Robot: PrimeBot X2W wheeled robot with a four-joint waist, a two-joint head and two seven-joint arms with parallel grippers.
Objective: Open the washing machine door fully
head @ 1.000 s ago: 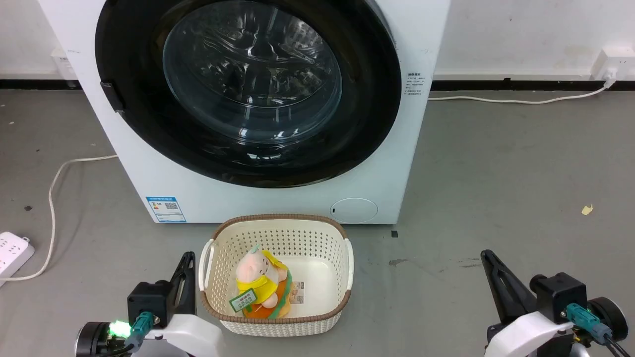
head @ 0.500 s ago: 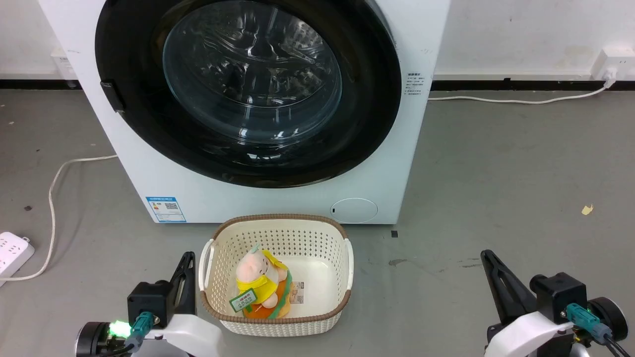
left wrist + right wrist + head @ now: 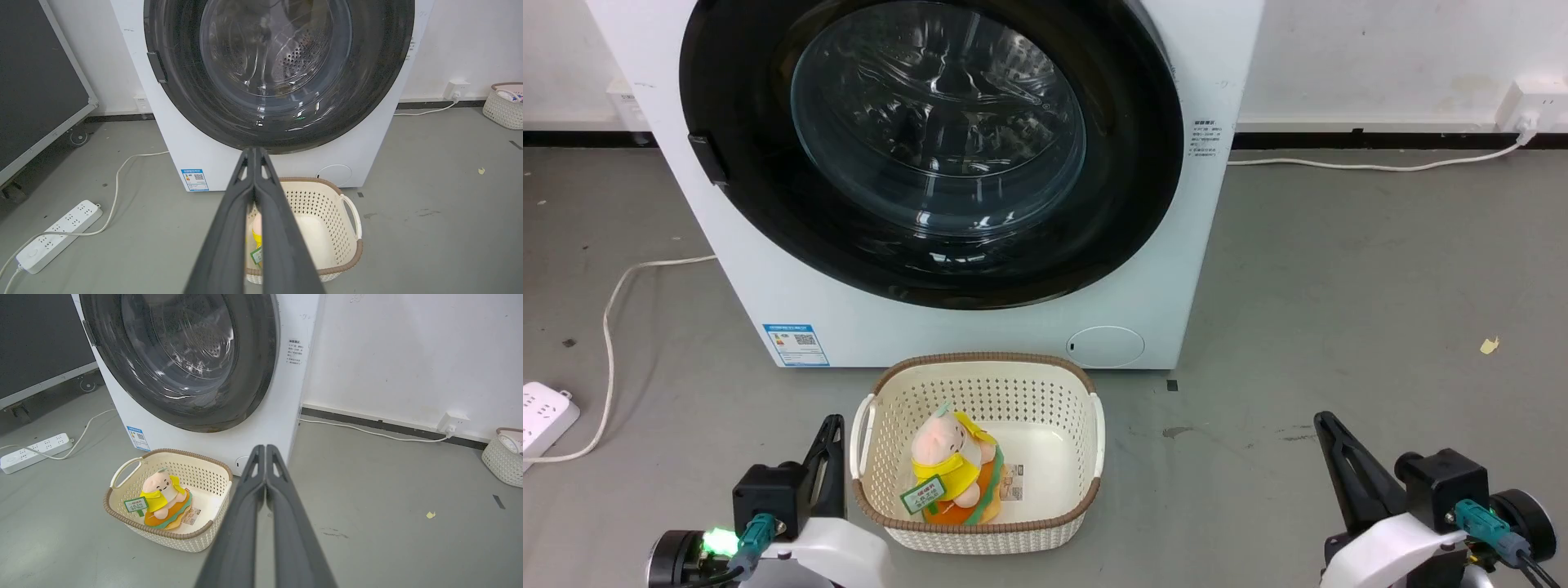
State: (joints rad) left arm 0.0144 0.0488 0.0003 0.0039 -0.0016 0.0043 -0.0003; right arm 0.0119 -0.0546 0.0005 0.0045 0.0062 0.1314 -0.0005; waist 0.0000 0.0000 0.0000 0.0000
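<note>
Washing machine door (image 3: 727, 220) is shut, flush on the front of the washing machine (image 3: 964, 335). Nothing opened yet, so the step in hand looks like the reach for the door.

Left pincer (image 3: 833, 429) is low, well short of the machine's front, roughly before its left half. Its fingers are pressed together and hold nothing. Right pincer (image 3: 1327, 429) is also low, out past the machine's right side, closed and empty too. Neither touches the door.

There is a small black tab (image 3: 707, 159) on the door's left edge. It looks like the pull point. The hinge can't be seen, probably on the opposite edge.

Judgement:
- The left pincer is the nearer one to use.
- It should part its fingers first, rise to tab height and come in from the machine's left.
- It should hook or pinch the tab, not the glass bowl (image 3: 939, 114), which is slick and bulging and gives no grip.
- The pull should follow an arc swinging out from the machine's front around the hinge side, not straight back, or the grip likely slips.

Watch out:
- The basket (image 3: 980, 361) with a plush toy (image 3: 947, 461) sits just in front of the machine, below the door's bottom edge. The door probably passes above it, but a low arm could clip it.
- The cable (image 3: 613, 302) lies on the floor left of the machine, so the base should stay off it.
</note>
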